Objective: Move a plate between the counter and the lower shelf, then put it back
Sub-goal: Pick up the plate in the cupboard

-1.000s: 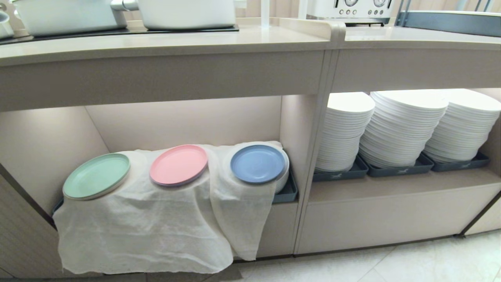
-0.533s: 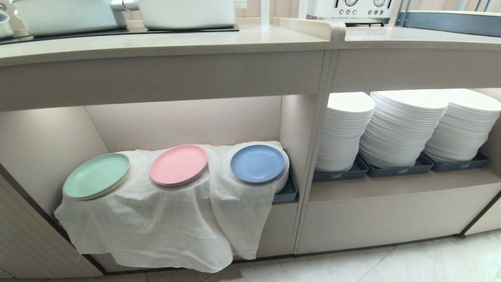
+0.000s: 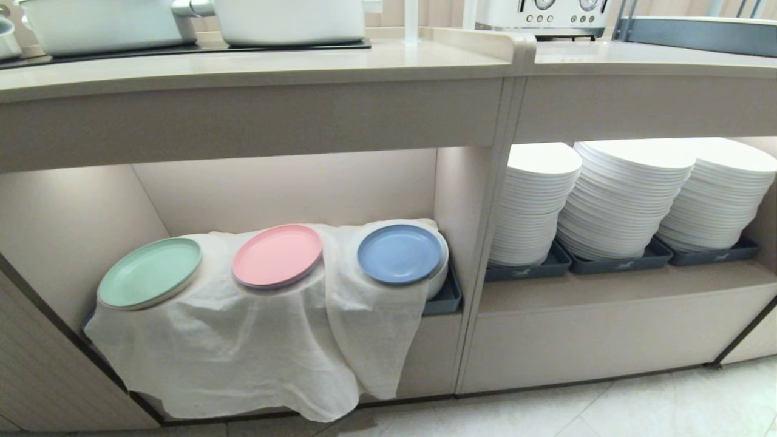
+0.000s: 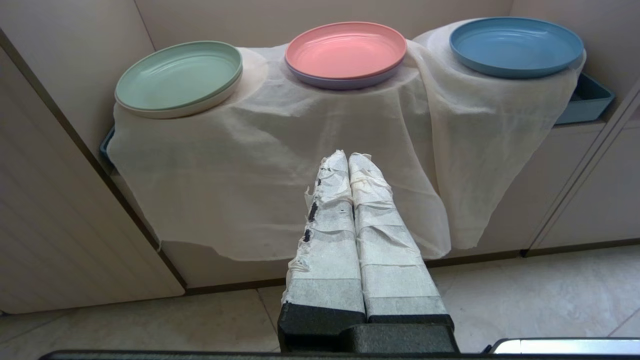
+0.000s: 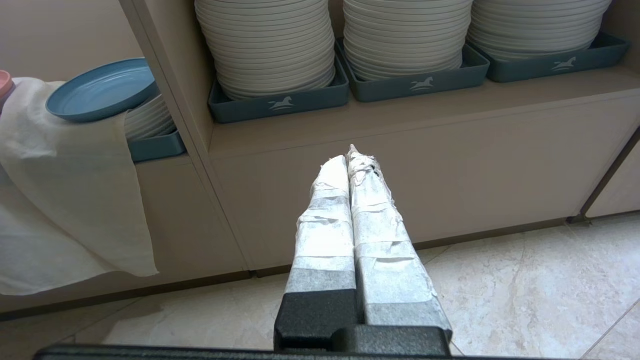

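plate [image 3: 399, 253]: on cloth [image 3: 243, 346] in lower shelf [image 3: 285, 188] | handling: likely light, stiff, smooth; take by overhanging front rim | left end effector [image 4: 348, 156] clenched, empty | right end effector [image 5: 348, 159] clenched, empty

The left tool [image 4: 348, 156] consists of two long, tapered fingers [image 4: 327, 235] wrapped in white, wrinkled tape, frayed along one edge with dark patches showing through. The fingers mount on a black, textured base block. The right tool [image 5: 350, 157] has the same build: white-taped fingers [image 5: 325, 230], crumpled tape at the tips, black grained base.
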